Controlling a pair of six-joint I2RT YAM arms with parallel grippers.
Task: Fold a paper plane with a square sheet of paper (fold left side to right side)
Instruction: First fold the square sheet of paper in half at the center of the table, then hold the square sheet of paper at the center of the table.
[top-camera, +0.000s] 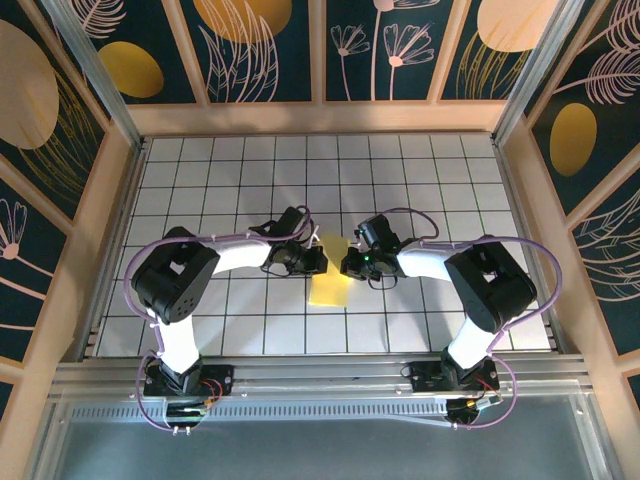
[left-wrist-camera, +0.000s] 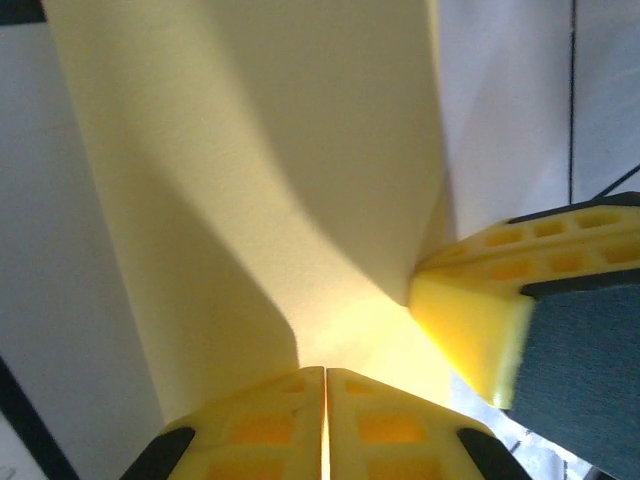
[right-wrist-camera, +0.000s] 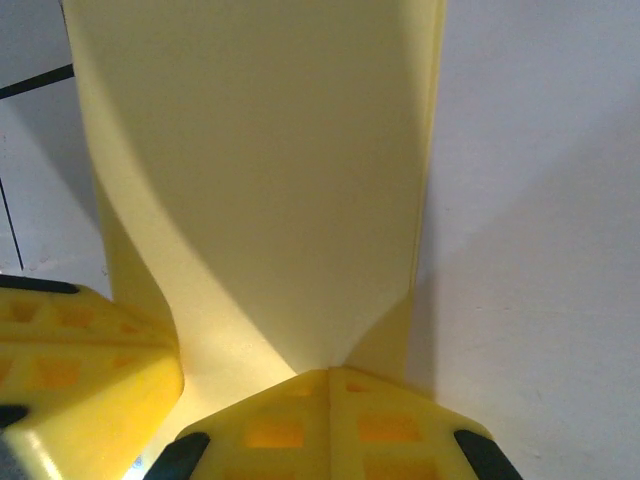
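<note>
Top view: square sheet of paper (top-camera: 331, 288) mid-surface (top-camera: 200, 170), flanked by left claw (top-camera: 317, 258) at its 10 o'clock and right claw (top-camera: 348, 266) at 2 o'clock.
Left wrist: left claw (left-wrist-camera: 325, 420) pinched tight on the sheet's edge at 6 o'clock; right claw at 4 o'clock.
Right wrist: right claw (right-wrist-camera: 328, 420) likewise clamped on the sheet at 6 o'clock; left claw at 8 o'clock.

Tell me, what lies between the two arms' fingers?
A thin pale-yellow paper sheet, pinched by left fingers and right fingers, seen in the top view.

Smooth, matt square sheet of paper (left-wrist-camera: 250, 180) (table (top-camera: 300, 170) likewise smooth)
</note>
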